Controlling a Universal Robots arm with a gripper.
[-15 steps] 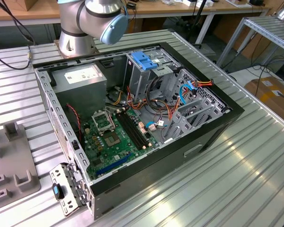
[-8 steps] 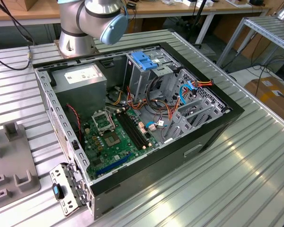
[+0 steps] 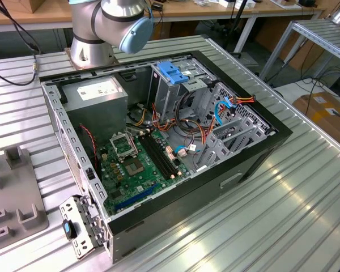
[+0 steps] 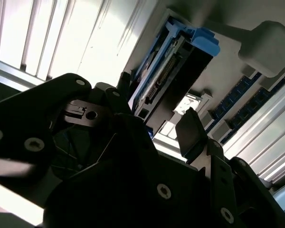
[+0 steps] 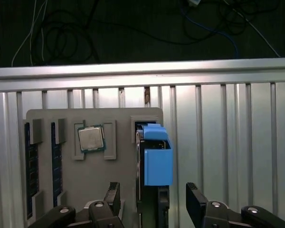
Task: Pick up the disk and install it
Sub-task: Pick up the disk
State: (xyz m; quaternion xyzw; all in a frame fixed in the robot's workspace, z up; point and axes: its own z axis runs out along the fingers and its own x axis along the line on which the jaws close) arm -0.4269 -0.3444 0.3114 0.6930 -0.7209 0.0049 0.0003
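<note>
One tray (image 5: 123, 118) holds one disk (image 5: 157, 161), one processor (image 5: 90, 138) and two memory sticks (image 5: 31, 175); one case (image 3: 187, 207) contains one motherboard (image 3: 137, 167) and one power supply (image 3: 96, 93).

In the exterior view the open computer case (image 3: 238, 170) lies on the slatted table (image 3: 306, 215), with the arm's base (image 3: 93, 48) behind it. The power-supply box (image 3: 96, 93) sits in the case's far corner at the exterior view's left, the motherboard (image 3: 139, 167) in front of that box, and the drive cage (image 3: 165, 99) beside the box toward the exterior view's right. In the first wrist view the holder tray (image 5: 118, 116) rests on the table, with memory sticks (image 5: 31, 171) in slots at one end, a processor (image 5: 90, 138) in a recess midway and the disk (image 5: 157, 159) on edge in a slot at the other end, where the gripper (image 5: 154, 199) has one finger on each side of it, neither touching.
</note>
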